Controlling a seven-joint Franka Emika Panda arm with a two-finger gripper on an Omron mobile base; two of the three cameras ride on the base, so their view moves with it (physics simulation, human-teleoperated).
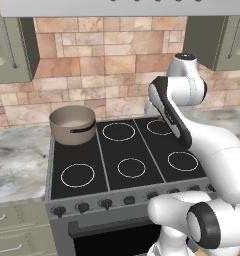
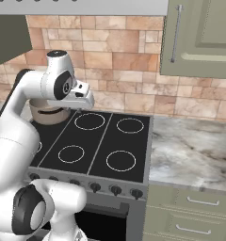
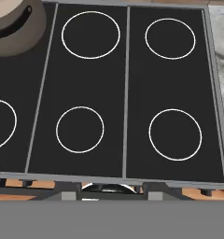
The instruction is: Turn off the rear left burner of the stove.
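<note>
The stove (image 1: 117, 150) has a black glass top in three panels with white ring burners. A grey-brown pot (image 1: 72, 124) with a dark handle stands on the rear left zone, so the rear left burner's ring is hidden under it. The pot (image 3: 13, 23) sits at the top left of the hand view. Small dark knobs (image 1: 82, 206) run in a row along the stove's front, below the glass. My gripper (image 2: 86, 104) hangs well above the middle of the cooktop, pointing down. Its fingertips (image 3: 67, 189) stand apart, open and holding nothing.
Marble counter (image 2: 195, 146) lies to the right of the stove, and more counter (image 1: 17, 160) to its left. Pale green wall cabinets (image 2: 199, 37) hang above, with a brick backsplash (image 1: 107, 65) behind. A dark oven door (image 1: 112, 240) sits below the knobs.
</note>
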